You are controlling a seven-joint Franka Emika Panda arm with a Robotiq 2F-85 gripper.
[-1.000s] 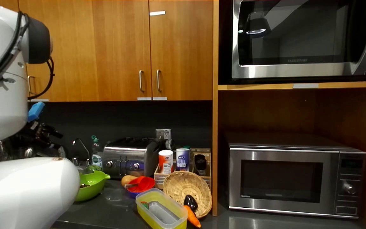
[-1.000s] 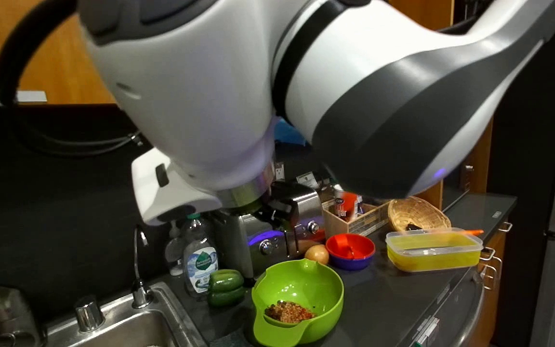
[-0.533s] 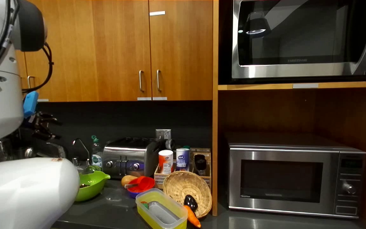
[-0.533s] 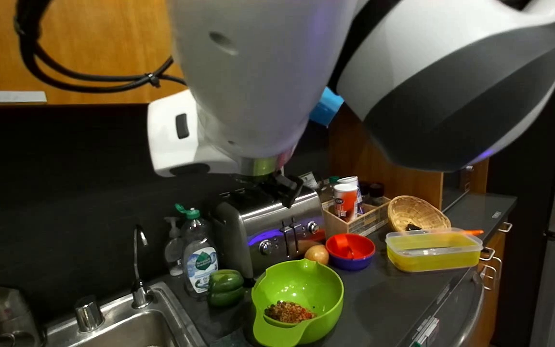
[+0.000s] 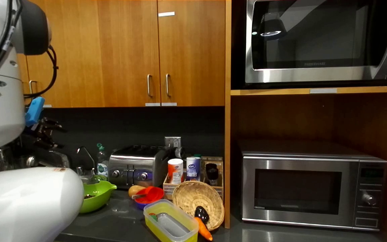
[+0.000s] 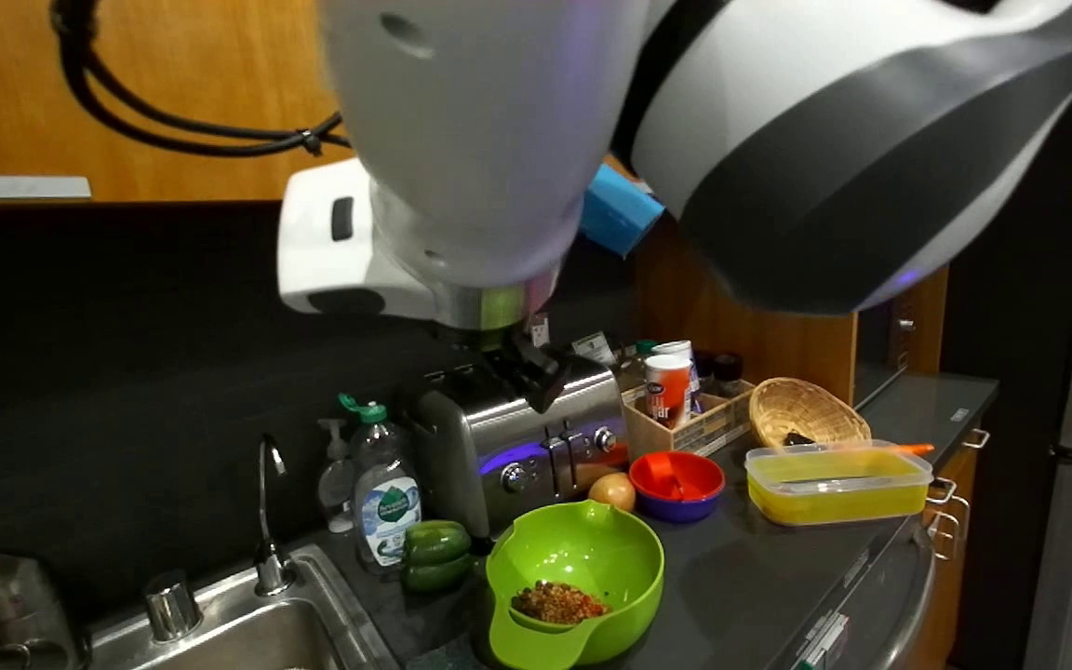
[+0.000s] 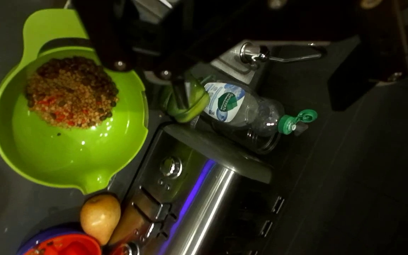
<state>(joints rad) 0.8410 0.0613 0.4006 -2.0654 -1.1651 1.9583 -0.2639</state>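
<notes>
My gripper [image 7: 262, 106] is open and empty, its dark fingers wide apart in the wrist view. It hangs in the air above the counter. In the exterior views the gripper shows beside the white arm [image 5: 59, 136] and in front of the toaster [image 6: 545, 386], partly hidden by the wrist. Under it in the wrist view are a clear soap bottle with a green cap [image 7: 225, 102], a green bell pepper [image 7: 197, 104] partly behind one finger, and a silver toaster [image 7: 190, 198]. A green bowl [image 7: 83, 152] with a grainy mix lies to one side.
A pear-like fruit [image 6: 612, 490] and a red bowl in a purple one [image 6: 678, 479] stand by the toaster. Beyond are a yellow container [image 6: 838, 507], a wicker basket [image 5: 188, 198], a carrot [image 5: 203, 229] and a microwave [image 5: 297, 191]. A sink [image 6: 313, 596] with a faucet is near.
My gripper has risen above the counter and tilted a little, then dipped slightly in the last half second. The things on the counter have not moved.
</notes>
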